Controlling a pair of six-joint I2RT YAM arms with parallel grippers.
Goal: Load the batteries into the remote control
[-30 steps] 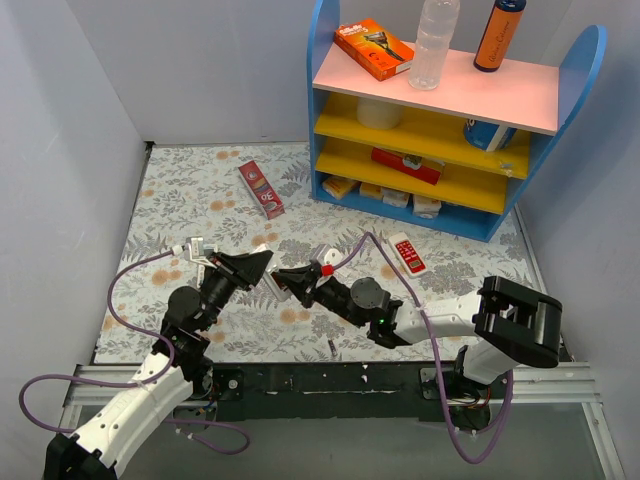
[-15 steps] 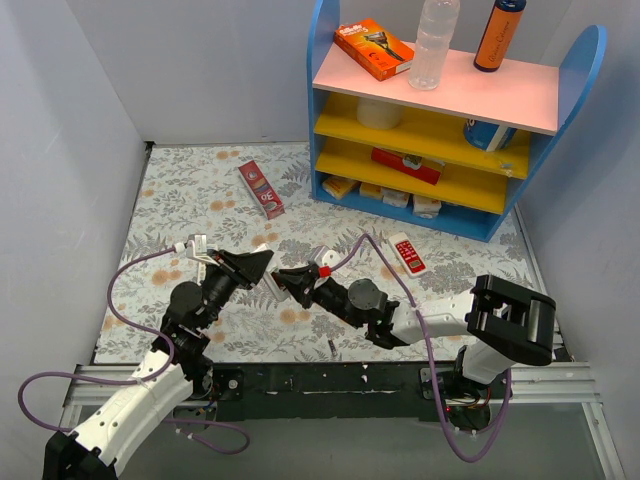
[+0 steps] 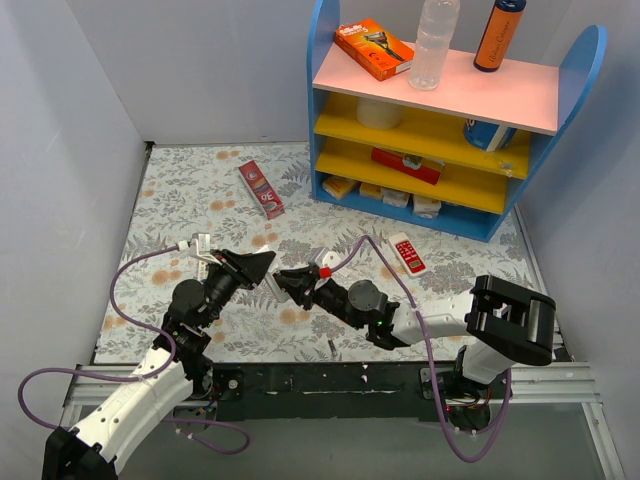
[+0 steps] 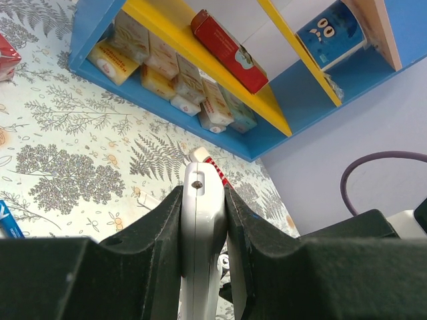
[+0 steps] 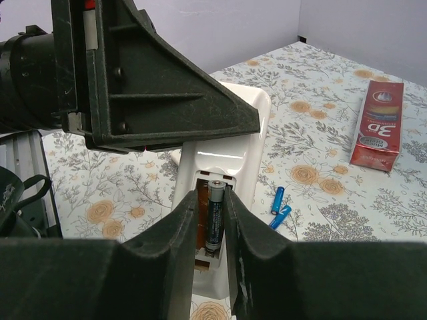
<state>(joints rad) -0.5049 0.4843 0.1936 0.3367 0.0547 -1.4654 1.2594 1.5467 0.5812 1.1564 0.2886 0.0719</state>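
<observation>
1. One battery (image 5: 215,213) sits lengthwise in the open bay of the remote control (image 5: 230,127), between the fingers of my right claw (image 5: 211,203). A sliver of bay shows beside it on one side, so I judge this claw released, or very nearly.
2. My left claw (image 4: 203,197) is clenched on the remote control's broad faces, holding it up off the table (image 3: 200,190).
3. To do this well, I keep the left grip firm and still. I draw the right fingers straight back without dragging the battery, then check that both ends meet the contacts; a press on its upper end may be needed.
4. The slot beside it, partly hidden by my finger, looks unfilled. A small dark cylinder (image 3: 331,348) near the table's front edge is probably the next one.
5. Against a second ago, the top view shows my right arm's elbow shifted slightly leftward. The left claw and the remote control have kept their place.
</observation>
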